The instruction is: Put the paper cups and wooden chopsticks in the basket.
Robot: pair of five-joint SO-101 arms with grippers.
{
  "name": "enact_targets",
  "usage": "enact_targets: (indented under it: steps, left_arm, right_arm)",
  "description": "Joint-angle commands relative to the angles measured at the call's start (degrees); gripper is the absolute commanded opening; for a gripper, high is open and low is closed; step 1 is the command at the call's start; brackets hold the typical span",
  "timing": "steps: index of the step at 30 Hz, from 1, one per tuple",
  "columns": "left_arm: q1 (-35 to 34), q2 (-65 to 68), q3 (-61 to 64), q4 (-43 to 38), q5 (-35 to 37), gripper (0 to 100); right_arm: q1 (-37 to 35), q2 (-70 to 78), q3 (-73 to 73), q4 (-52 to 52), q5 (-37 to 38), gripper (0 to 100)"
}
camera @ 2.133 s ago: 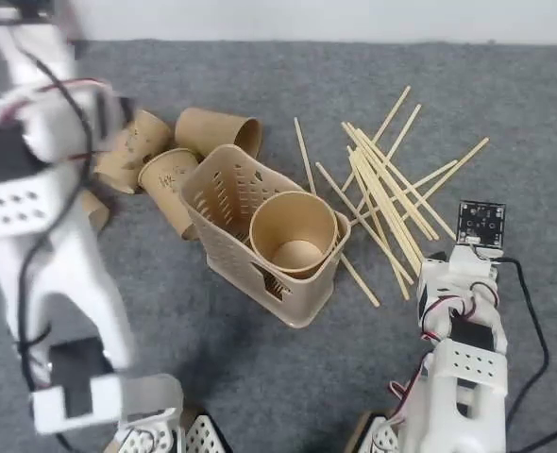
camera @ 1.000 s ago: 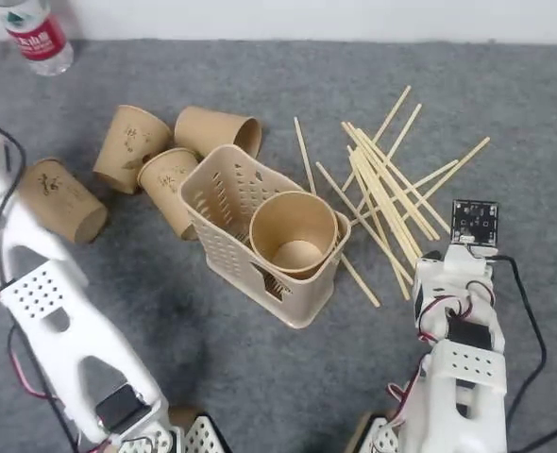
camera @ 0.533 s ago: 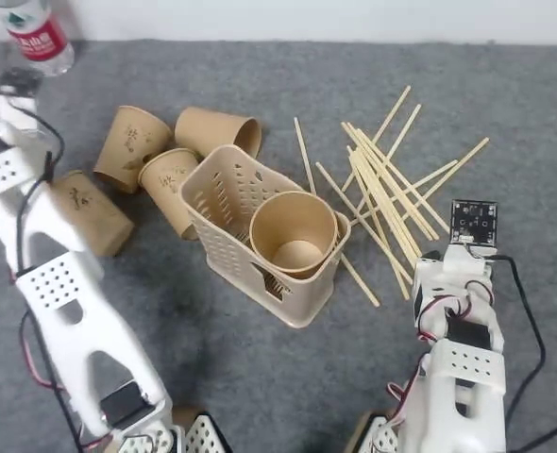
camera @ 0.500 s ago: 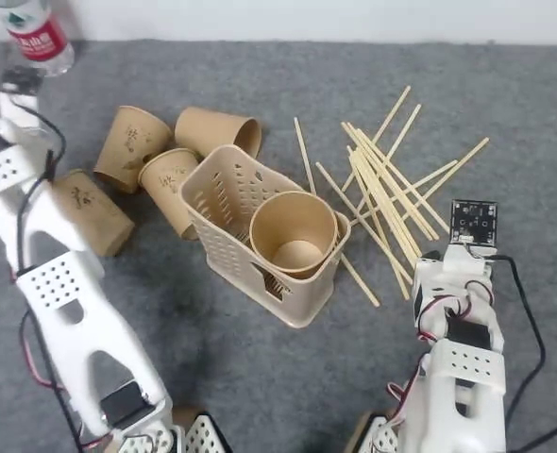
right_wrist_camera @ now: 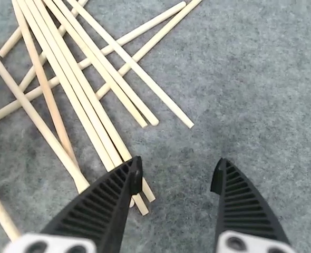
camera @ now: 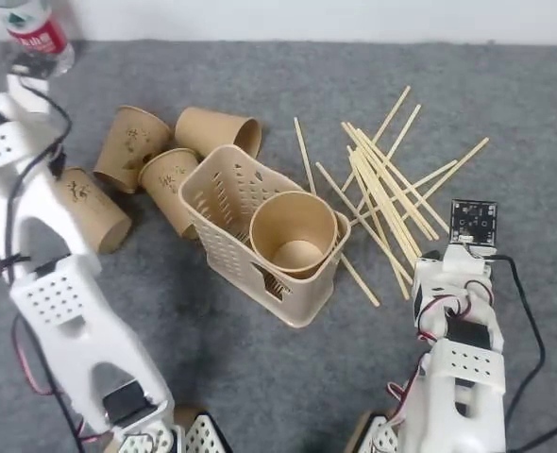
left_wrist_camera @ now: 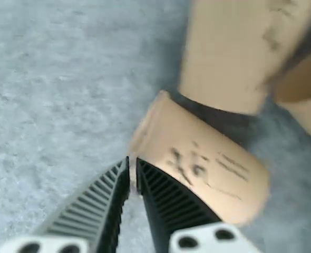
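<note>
Paper cup [left_wrist_camera: 197, 168] (tan, tapered) | left end effector [left_wrist_camera: 133, 164] clamped on rim | right end effector [right_wrist_camera: 177, 168] apart

Matt brown kraft paper cups [camera: 132, 146]; smooth bare-wood chopsticks [camera: 382, 184]; beige perforated plastic basket [camera: 236, 269], slight sheen; desk [camera: 260, 377] under rough grey felt; ribbed matt black plastic fingers [right_wrist_camera: 108, 197].

The left arm [camera: 52, 293] rises from its near-left base and stretches away along the left side, wrist bent downward. Its left gripper [left_wrist_camera: 132, 171] is pinched to a thin slit on the rim of a paper cup [left_wrist_camera: 197, 158]. The right arm [camera: 463, 349] sits folded low at the near right, and the right gripper [right_wrist_camera: 176, 176] points down with its jaws spread wide.
</note>
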Motion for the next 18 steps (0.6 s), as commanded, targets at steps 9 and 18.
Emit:
enact_targets:
  steps: [9, 18]
  left_arm:
    - [-6.4, -8.6, 8.7, -22.1, 7.2, 1]
    - [-5.5, 5.5, 7.3, -21.9, 6.2, 1]
  right_arm:
    - [0.0, -1.3, -0.6, -1.2, -0.3, 22.0]
    - [0.0, -1.3, -0.6, -1.2, -0.3, 22.0]
